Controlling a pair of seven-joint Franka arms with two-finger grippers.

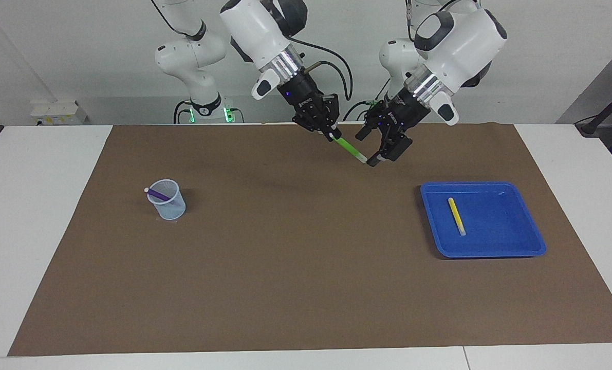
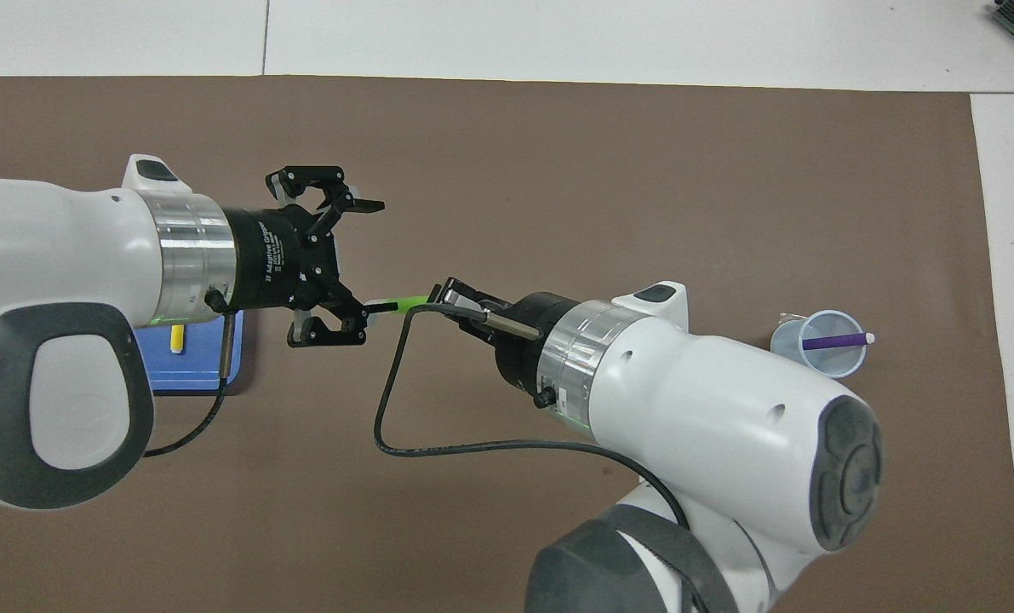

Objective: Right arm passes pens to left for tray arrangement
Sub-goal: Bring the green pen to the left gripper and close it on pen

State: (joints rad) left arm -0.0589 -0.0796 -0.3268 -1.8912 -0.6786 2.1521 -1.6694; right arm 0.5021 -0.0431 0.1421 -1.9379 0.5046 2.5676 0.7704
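Handover in progress: we see the right end effector (image 1: pixel 331 134) clamped on the slim green pen (image 1: pixel 350 149), up over the brown mat (image 1: pixel 285 267) on the desk, its whitish tip just at the left end effector (image 1: pixel 371 149), whose jaws are spread wide and hold nothing. Yellow pen (image 1: pixel 457 216) already lies in the shallow glossy blue tray (image 1: pixel 534 246) (rounded corners, raised rim). Purple pen (image 1: pixel 158 195) leans in the see-through cup (image 1: pixel 169 208), so by our count one is done, two left.

The white desk (image 1: pixel 38 216) carries a brown mat (image 1: pixel 295 267), on which stand a blue tray (image 1: pixel 526 226) and a pale-blue cup (image 1: pixel 169 205).
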